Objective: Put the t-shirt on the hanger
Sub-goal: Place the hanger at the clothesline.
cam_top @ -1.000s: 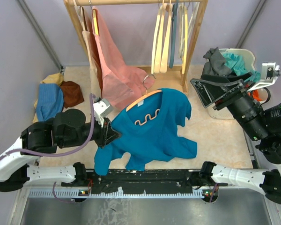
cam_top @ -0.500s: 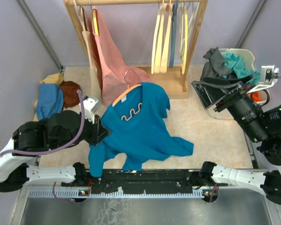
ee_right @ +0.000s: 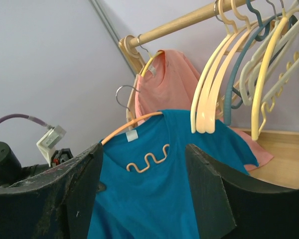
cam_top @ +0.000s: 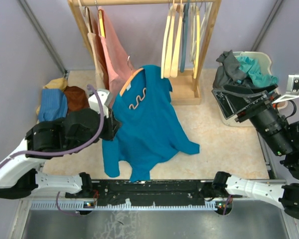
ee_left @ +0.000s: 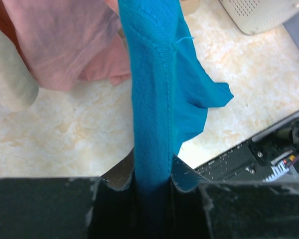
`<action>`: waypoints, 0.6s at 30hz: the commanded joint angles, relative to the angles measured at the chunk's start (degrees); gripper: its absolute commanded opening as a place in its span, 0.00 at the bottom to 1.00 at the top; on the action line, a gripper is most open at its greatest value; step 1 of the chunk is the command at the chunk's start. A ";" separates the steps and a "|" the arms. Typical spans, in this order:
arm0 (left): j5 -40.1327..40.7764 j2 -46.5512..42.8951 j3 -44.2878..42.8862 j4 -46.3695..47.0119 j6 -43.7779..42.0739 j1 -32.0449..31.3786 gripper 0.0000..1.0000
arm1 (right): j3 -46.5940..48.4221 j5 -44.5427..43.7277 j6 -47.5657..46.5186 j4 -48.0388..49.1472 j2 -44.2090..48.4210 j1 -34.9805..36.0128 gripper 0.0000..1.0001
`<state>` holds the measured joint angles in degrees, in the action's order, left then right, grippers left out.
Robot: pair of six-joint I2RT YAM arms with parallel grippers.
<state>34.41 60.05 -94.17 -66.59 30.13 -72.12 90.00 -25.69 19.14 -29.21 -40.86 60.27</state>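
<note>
The deep teal t-shirt point(cam_top: 149, 124) hangs on the orange-tan hanger point(cam_top: 131, 81). The hanger's wavy bar shows in the neck opening and its hook lies against the pink garment. My left gripper point(cam_top: 112, 124) is shut on the shirt's left shoulder and holds it up in front of the rack. In the left wrist view a fold of the t-shirt point(ee_left: 152, 99) is pinched in the left gripper point(ee_left: 152, 181). My right gripper point(cam_top: 222, 105) is open and empty at the right. The right wrist view looks past the right gripper point(ee_right: 143, 148) at the t-shirt point(ee_right: 154, 199) and hanger point(ee_right: 148, 162).
A wooden clothes rack point(cam_top: 209, 45) stands at the back with a pink garment point(cam_top: 114, 55) and several cream hangers point(cam_top: 172, 40). A white basket point(cam_top: 261, 56) of clothes stands at the right. A pile of cloths point(cam_top: 60, 102) lies at the left.
My left gripper has lifted the t-shirt on its hanger up and back toward the rack, so the hook now reaches the pink garment. My right arm has drifted slightly right.
</note>
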 commanded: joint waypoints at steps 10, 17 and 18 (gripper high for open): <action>21.74 5.01 1.49 36.64 -18.46 0.32 0.00 | -0.37 -3.16 -1.27 -1.64 5.50 0.57 0.67; 13.50 15.03 -8.24 37.83 -20.28 9.39 0.00 | -0.35 -4.42 -1.73 -3.22 7.90 0.55 0.67; 11.74 15.54 -8.22 38.02 -19.86 11.11 0.00 | -0.36 -4.59 -1.73 -3.56 8.19 0.57 0.67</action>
<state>50.57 72.93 -98.37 -34.48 11.33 -66.54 89.97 -28.80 18.50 -32.51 -34.02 60.27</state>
